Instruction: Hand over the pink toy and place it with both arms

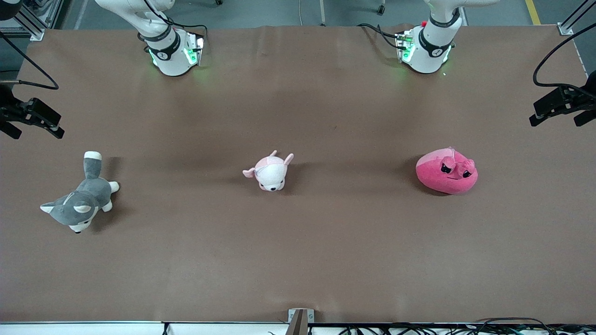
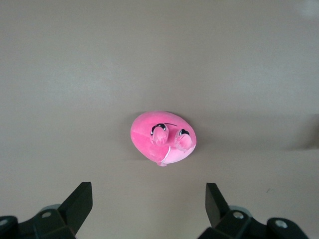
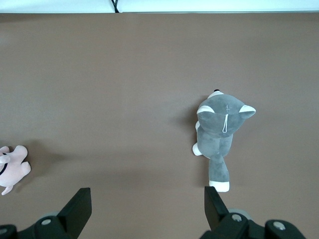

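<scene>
Pink toy [image 1: 446, 171] lies untouched, right of frame centre, on the table [image 1: 298, 260]. Left tool [image 2: 148, 206] hangs over it with jaws spread wide and empty; right tool [image 3: 147, 206] waits likewise agape. Judgement: drop the left tool straight down and pinch the plush body across its middle.

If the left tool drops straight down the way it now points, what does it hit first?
Probably the pink toy, lying just ahead of the open left tool; it may touch bare table first.

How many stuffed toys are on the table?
3. The grey-and-white plush husky lies toward the right arm's end, the pale pink-and-white plush puppy mid-table, the round hot-pink plush blob toward the left arm's end.
</scene>
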